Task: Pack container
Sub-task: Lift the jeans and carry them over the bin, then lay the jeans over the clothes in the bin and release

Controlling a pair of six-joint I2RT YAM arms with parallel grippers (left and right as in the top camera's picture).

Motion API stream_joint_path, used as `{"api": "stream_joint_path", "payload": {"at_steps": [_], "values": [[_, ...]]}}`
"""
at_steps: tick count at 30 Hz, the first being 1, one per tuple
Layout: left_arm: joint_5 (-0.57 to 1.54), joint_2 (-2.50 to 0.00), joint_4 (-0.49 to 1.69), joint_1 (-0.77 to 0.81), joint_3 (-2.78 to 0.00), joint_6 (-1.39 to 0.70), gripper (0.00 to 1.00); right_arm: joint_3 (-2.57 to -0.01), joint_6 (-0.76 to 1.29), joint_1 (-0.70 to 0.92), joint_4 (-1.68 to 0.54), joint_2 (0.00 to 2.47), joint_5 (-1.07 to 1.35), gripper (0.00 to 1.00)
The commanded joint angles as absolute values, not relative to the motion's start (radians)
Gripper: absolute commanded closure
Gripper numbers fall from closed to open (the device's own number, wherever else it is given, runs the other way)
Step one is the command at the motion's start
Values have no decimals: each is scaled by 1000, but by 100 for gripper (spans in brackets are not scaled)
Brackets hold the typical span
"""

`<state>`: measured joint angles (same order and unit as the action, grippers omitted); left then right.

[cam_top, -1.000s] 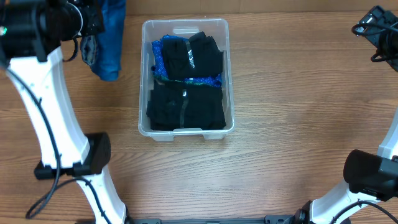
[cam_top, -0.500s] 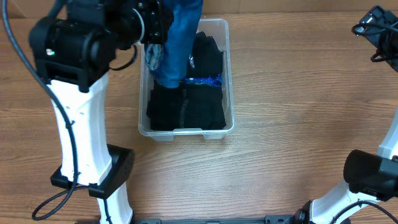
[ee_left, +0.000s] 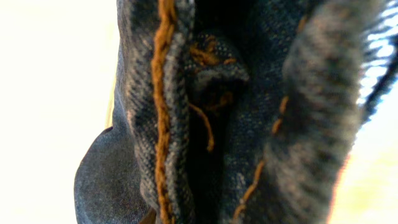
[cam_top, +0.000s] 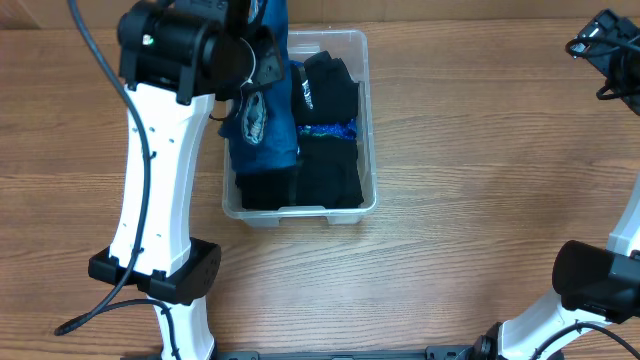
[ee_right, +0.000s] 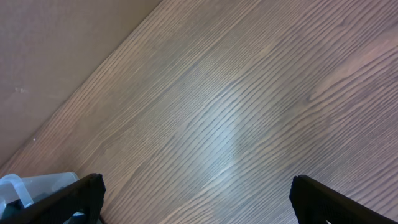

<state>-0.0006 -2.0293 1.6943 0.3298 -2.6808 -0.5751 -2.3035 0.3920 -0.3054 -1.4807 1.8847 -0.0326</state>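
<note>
Wood-grain table (cam_top: 480, 180) runs wide on both sides of the work, with open wood between the container (cam_top: 369, 120) and my right gripper (cam_top: 605, 50).

Starting at my left gripper (cam_top: 252, 40): its wrist camera is filled with denim, dark blue with orange stitching, so I cannot see the fingers themselves. The jeans (cam_top: 262, 120) hang from it overhead, so I take it to be clamped on them. The cloth drapes down over the container's left half, its lower end resting on the black clothes (cam_top: 330, 175) already packed inside. A strip of blue patterned cloth (cam_top: 335, 129) shows between the black pieces on the right side.

The container sits at the middle of the table's far part, long side running away from me, with its left wall just beside my left arm's white link (cam_top: 160, 170).

My right gripper hovers at the far right corner, well apart from the container. Its black fingertips (ee_right: 87, 190) stand spread wide and hold nothing, with only bare wood between them. A corner of the container (ee_right: 37, 186) shows at that view's lower left, and the table edge meets a plain brown wall (ee_right: 56, 43).
</note>
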Motion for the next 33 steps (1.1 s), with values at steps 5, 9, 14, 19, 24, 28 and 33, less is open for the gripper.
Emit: {"api": "stream_joint_path", "payload": {"at_steps": [5, 9, 14, 19, 24, 28, 33], "values": [[1, -1970, 1689, 331, -2607, -553, 96, -2311, 393, -304, -1476, 1874, -39, 0], [-1, -1970, 1689, 331, -2560, -549, 96, -2311, 394, -304, -1476, 1874, -39, 0], [-34, -1970, 1689, 329, -2446, -546, 96, -2311, 394, -304, -1476, 1874, -39, 0], [-28, -1970, 1614, 326, -2360, -546, 96, -2311, 394, -304, -1476, 1874, -39, 0], [87, -1970, 1460, 337, -2344, -545, 57, -2311, 394, -304, -1476, 1874, -39, 0], [179, -1970, 1349, 337, -2344, -528, 37, -2311, 393, -304, -1476, 1874, -39, 0], [205, -1970, 1270, 337, -2344, -515, 39, -2311, 394, -304, -1476, 1874, -39, 0]]}}
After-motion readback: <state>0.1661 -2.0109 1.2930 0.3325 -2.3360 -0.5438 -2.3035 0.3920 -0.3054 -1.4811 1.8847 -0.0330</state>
